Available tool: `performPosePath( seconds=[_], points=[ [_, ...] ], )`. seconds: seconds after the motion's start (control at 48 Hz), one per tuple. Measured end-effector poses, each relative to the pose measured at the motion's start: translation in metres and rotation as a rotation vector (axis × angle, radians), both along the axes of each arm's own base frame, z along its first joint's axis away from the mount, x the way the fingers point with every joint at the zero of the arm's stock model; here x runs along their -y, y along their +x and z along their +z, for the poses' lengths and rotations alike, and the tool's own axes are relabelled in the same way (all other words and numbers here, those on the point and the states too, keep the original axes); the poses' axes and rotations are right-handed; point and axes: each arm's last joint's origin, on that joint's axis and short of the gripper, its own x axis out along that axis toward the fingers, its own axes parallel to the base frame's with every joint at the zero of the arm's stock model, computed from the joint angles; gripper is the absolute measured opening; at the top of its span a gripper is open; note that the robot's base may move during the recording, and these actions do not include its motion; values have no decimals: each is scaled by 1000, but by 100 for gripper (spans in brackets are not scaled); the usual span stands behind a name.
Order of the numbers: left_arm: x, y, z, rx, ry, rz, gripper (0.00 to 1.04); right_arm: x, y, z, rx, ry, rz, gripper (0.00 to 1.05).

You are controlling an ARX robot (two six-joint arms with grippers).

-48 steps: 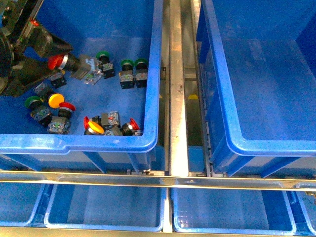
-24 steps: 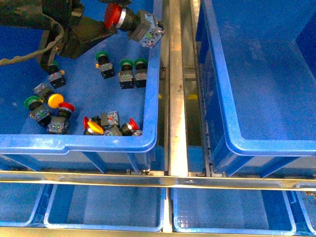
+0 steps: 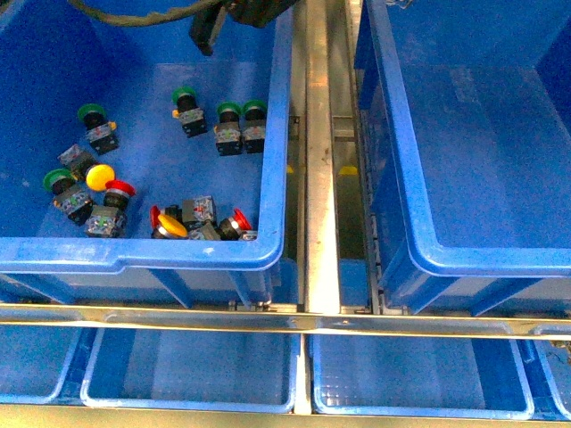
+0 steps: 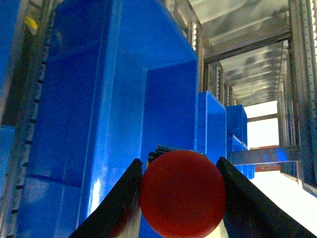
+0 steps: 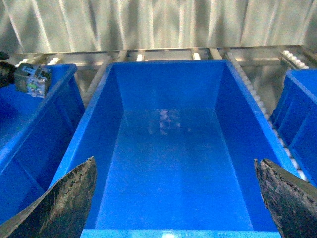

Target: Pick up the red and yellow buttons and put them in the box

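Observation:
A red button (image 4: 182, 193) fills the left wrist view, and my left gripper (image 4: 178, 161) is shut on its domed cap. Its terminal block (image 5: 32, 79) shows in the right wrist view, above the left crate's far end. In the front view only part of the left arm (image 3: 241, 13) shows, at the top edge. The box (image 3: 500, 259) is the deep blue crate on the right, and it holds nothing that I can see. My right gripper (image 5: 176, 208) hangs open over the box (image 5: 168, 63). A yellow button (image 3: 100, 176), red buttons (image 3: 119, 188) (image 3: 241, 220) and another yellow one (image 3: 169, 226) lie in the left crate.
The left crate (image 3: 178, 257) also holds several green buttons (image 3: 185, 96) (image 3: 228, 111) (image 3: 90, 113). A metal rail (image 3: 321, 178) runs between the two crates. Shallow blue trays (image 3: 192, 374) (image 3: 419, 379) sit on the lower level in front.
My left arm has lifted the red button out of the left crate and carried it up and to the right, past the top edge of the front view.

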Motion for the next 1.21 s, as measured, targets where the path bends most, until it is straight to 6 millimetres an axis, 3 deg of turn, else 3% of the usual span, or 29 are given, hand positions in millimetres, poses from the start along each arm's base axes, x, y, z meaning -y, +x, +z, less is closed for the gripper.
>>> performPosePath(
  seconds=[0.167, 0.354, 0.542, 1.001, 1.105, 1.146, 1.209],
  points=[
    [25, 6, -12, -39, 1, -34, 36, 0, 0, 0, 0, 0, 0, 97],
    [40, 8, -24, -64, -18, -43, 36, 0, 0, 0, 0, 0, 0, 97],
    [49, 14, -35, -80, -49, -43, 36, 0, 0, 0, 0, 0, 0, 97],
    [61, 34, -35, -89, -103, -18, 36, 0, 0, 0, -5, -6, 7, 97],
    [65, 36, -34, -87, -110, -18, 36, -5, 7, 0, -480, -247, 483, 97],
    [67, 35, -33, -85, -112, -27, 36, -11, 15, -5, -533, -347, 700, 97],
    [70, 34, -32, -85, -114, -31, 36, -18, 31, -14, -488, -559, 857, 97]
  ],
)
